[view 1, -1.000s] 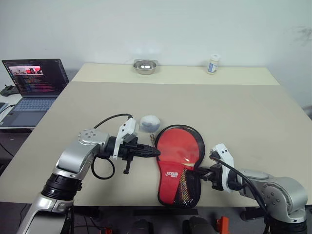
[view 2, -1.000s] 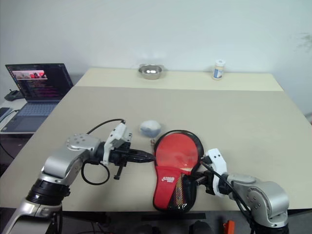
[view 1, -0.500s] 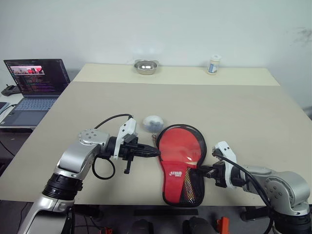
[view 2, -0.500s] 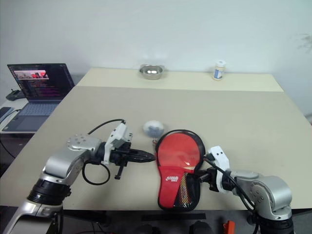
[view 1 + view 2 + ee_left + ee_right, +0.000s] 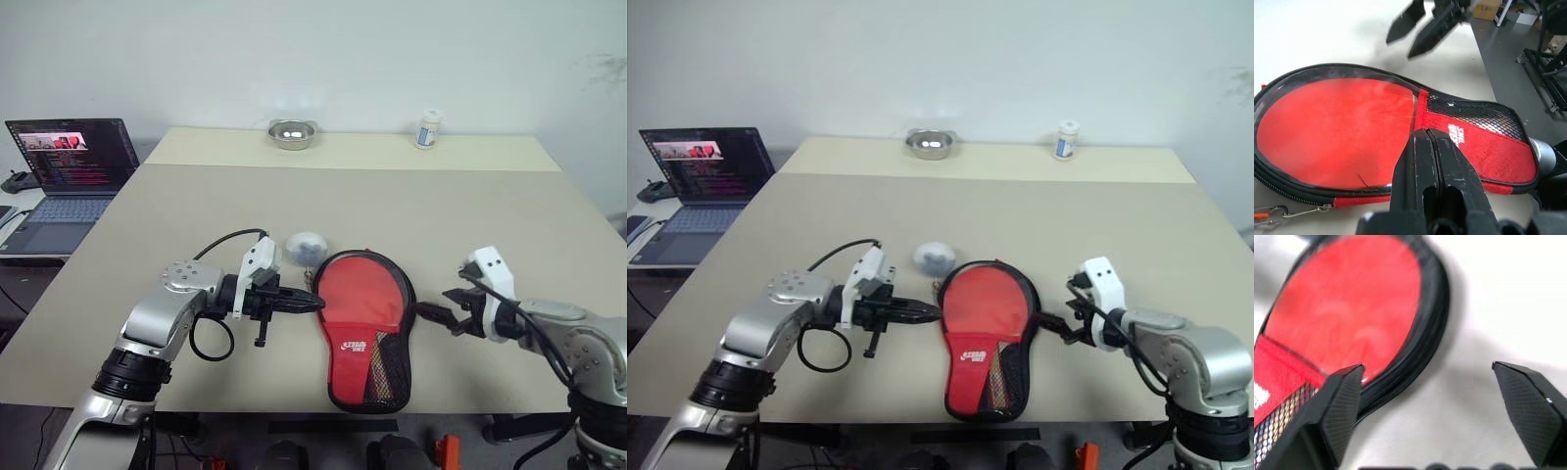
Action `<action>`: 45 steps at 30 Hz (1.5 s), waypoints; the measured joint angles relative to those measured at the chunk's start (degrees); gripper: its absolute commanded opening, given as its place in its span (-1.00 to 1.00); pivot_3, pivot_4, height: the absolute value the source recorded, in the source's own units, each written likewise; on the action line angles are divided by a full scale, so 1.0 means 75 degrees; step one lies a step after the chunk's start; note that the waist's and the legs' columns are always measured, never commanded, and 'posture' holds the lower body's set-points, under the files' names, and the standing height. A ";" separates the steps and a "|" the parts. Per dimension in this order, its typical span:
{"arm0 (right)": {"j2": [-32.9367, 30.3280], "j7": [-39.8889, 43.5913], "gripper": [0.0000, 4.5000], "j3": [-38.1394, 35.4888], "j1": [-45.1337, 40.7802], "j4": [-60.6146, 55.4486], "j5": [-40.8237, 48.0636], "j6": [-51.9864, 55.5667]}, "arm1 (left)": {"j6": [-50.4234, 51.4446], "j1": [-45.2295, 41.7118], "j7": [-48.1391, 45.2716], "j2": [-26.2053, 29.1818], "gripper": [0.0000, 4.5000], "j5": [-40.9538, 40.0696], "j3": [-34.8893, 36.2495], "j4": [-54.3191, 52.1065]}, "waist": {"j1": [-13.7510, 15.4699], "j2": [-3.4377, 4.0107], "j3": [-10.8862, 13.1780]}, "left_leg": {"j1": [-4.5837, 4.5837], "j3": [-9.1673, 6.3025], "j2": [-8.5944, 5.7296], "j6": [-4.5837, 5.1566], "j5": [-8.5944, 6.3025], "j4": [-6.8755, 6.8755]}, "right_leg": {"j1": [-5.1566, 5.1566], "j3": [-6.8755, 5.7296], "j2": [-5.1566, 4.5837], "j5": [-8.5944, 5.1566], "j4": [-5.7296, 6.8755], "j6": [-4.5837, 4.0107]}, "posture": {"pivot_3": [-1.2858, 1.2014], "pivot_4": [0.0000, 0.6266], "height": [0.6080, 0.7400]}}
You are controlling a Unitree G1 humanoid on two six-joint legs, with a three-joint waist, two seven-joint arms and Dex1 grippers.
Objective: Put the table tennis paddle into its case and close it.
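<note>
The case (image 5: 364, 333) lies flat near the table's front edge, red with a white logo, black mesh and a black zipper rim. A glossy red round face, seemingly the table tennis paddle's blade (image 5: 1337, 129), fills its wide end; the handle is hidden under the fabric. My left gripper (image 5: 315, 302) is shut, its tips resting against the case's left rim (image 5: 1327, 198). My right gripper (image 5: 443, 305) stands open just right of the case, off its rim, with nothing between its fingers (image 5: 1337, 401). The left wrist view also shows it beyond the case.
A white crumpled ball (image 5: 307, 245) lies just behind the case. At the table's back stand a metal bowl (image 5: 291, 132) and a small white bottle (image 5: 427, 128). An open laptop (image 5: 69, 166) sits on a side desk to the left. A zipper pull (image 5: 1283, 213) trails from the rim.
My right gripper has opened, letting go of the case's right rim, and has pulled away to the right and upward. The left gripper has stayed at the left rim.
</note>
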 measured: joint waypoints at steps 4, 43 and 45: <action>0.0350 0.0282 0.98 -0.0098 -0.0480 -0.0352 0.0499 -0.0536 | -0.0020 -0.0204 0.0334 -0.0076 -1.00 0.0061 0.0086 0.0438 | -0.0017 0.0000 0.0000 | 0.0000 -0.0011 0.0011 0.0000 0.0000 -0.0001 | -0.0001 -0.0006 0.0001 0.0000 0.0002 0.0000 | 0.03 -0.52 1.00; 0.1969 0.0420 1.00 0.4376 -0.0436 0.2617 -0.2966 -0.5174 | -0.2944 -0.3697 0.1569 -0.1436 0.99 0.2603 -0.0074 0.7455 | -0.0029 -0.0008 -0.0005 | -0.0004 -0.0009 0.0002 -0.0005 0.0003 0.0086 | -0.0003 -0.0024 0.0012 0.0022 0.0090 -0.0032 | 0.03 -0.52 1.00; 0.1970 0.0398 1.00 0.4380 -0.0435 0.2610 -0.3045 -0.5167 | -0.3042 -0.3704 0.1530 -0.1505 0.82 0.2681 -0.0065 0.7636 | -0.0025 -0.0008 -0.0005 | -0.0004 -0.0009 0.0001 -0.0005 0.0003 0.0087 | -0.0002 -0.0025 0.0011 0.0022 0.0091 -0.0032 | 0.03 -0.52 1.00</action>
